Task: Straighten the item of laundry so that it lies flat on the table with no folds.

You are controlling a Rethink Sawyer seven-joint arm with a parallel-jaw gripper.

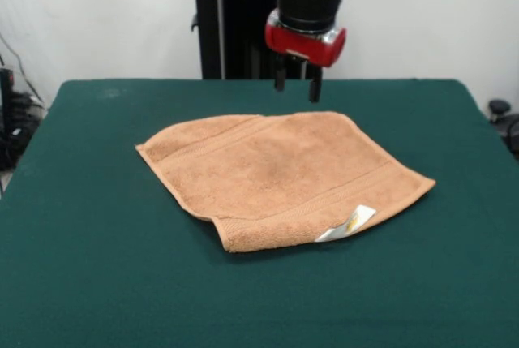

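Observation:
The orange-tan terry towel (280,176) lies on the dark green table (97,267) near its middle. Its near corner is folded over, with a thick doubled edge at the front and a small white label with a yellow mark (347,223) showing there. Woven border bands run across it. My gripper (297,82) hangs from the red and black arm above the towel's far edge, clear of the cloth. Its two dark fingers (280,79) stand apart and hold nothing.
The robot's black pedestal (231,32) stands behind the table's far edge. Dark equipment and cables (12,121) sit off the table at the left, and a dark object (501,117) at the right.

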